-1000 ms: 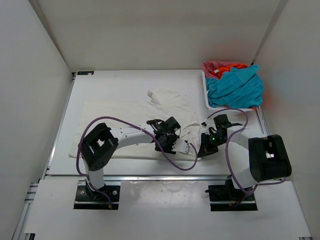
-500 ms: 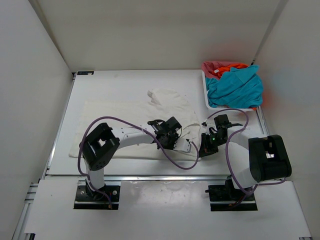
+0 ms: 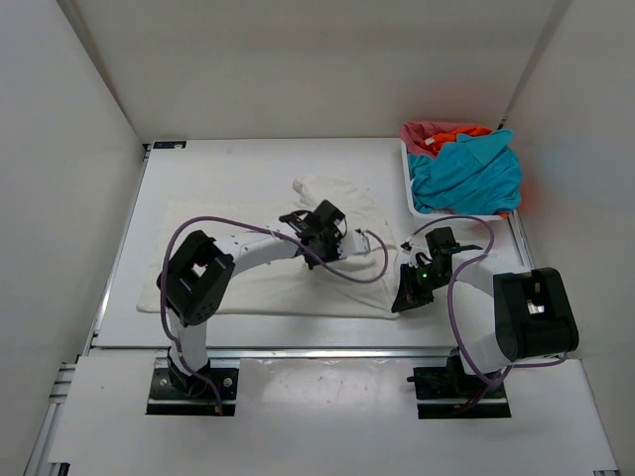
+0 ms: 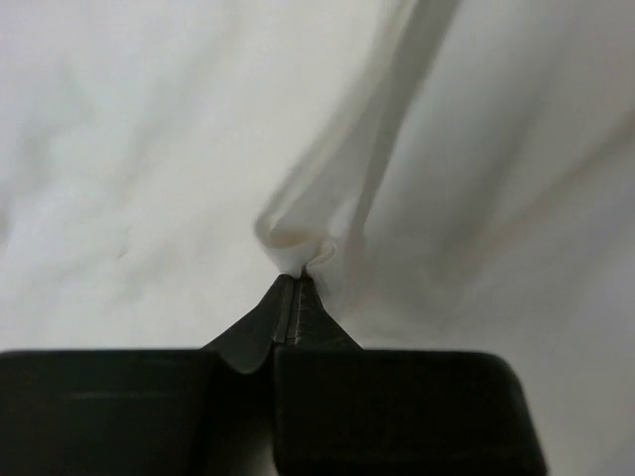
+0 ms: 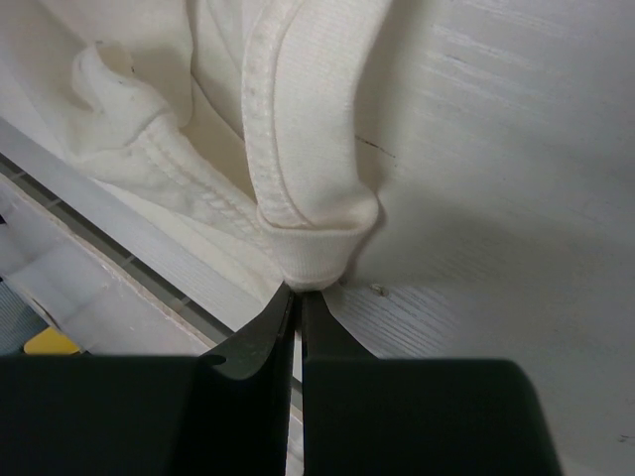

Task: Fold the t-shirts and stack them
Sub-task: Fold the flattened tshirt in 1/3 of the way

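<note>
1. White t-shirt: lies on the table to the left of the basket and nearer the arm bases than it. Most of it is spread flat as a wide, pale sheet. The end closest to the basket is rumpled and doubled over on itself. Close up the cloth reads off-white, soft and lightly creased.
2. Left gripper: left of the basket, over the rumpled end. In the left wrist view the fingers are clenched on a small pinch of the white t-shirt, which rises into a peak with a fold running away from the tips.
3. Right gripper: just nearer the arm bases than the basket's near left corner. Its fingers are clenched on a stitched, ribbed edge band of the white t-shirt, which loops back from the tips.
4. Basket contents: the teal-blue t-shirt is heaped on top and spills over the rim. The orange t-shirt and pinkish-red t-shirt show at the far side, all crumpled.
</note>
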Tool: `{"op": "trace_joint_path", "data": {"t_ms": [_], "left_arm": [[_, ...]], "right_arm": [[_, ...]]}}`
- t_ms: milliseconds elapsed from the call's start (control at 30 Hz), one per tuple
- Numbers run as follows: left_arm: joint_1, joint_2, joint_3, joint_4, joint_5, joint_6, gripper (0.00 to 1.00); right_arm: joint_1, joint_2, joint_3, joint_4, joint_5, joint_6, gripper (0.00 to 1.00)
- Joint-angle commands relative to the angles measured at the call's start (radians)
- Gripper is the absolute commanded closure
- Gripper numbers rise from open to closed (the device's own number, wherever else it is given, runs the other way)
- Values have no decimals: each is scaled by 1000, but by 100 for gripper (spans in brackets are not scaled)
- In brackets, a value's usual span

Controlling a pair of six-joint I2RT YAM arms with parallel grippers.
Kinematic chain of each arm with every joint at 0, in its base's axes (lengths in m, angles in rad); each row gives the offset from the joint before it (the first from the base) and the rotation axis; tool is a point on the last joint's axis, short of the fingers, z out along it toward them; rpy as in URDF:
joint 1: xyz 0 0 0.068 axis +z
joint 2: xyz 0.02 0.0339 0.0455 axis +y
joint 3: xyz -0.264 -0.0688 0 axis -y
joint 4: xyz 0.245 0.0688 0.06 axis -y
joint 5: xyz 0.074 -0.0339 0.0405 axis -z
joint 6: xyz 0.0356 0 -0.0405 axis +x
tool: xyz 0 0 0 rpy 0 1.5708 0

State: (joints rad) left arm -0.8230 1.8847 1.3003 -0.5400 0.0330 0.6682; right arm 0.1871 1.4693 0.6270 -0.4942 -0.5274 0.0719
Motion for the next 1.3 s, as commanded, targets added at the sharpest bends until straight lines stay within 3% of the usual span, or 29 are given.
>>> {"op": "trace_joint_path", "data": {"t_ms": [0,267,600,733,800,867,900,967,1000,1133,1267], "left_arm": [[68,-16,63,5,-31,-105,100],[71,-32,-15,43,-90,-134,100],[111,4,34,112,-219,-209,100],[108,13,41,89,-190,-203,100],[101,7,21,91,-185,-209,100],[96,7,10,87,-177,-216,100],[96,8,11,89,-176,-214,99],[97,7,1,78,-177,-228,99],[99,10,4,81,-179,-232,99],[104,-2,-4,77,-168,-232,99],[111,-9,-10,78,-170,-265,99]], "right_arm": [[-5,-4,-16,5,46,-15,99],[-5,2,-12,5,46,-15,100],[-6,5,-4,-7,56,-17,100],[-6,8,-4,-10,67,-17,100],[-5,13,13,-18,81,-23,94],[-6,8,20,-26,87,-32,74],[0,2,37,-43,90,-50,70],[29,-6,74,-73,110,-112,43],[41,-24,107,-96,157,-139,39],[170,-96,242,-168,315,-208,39],[155,-138,333,-118,270,-176,45]]}}
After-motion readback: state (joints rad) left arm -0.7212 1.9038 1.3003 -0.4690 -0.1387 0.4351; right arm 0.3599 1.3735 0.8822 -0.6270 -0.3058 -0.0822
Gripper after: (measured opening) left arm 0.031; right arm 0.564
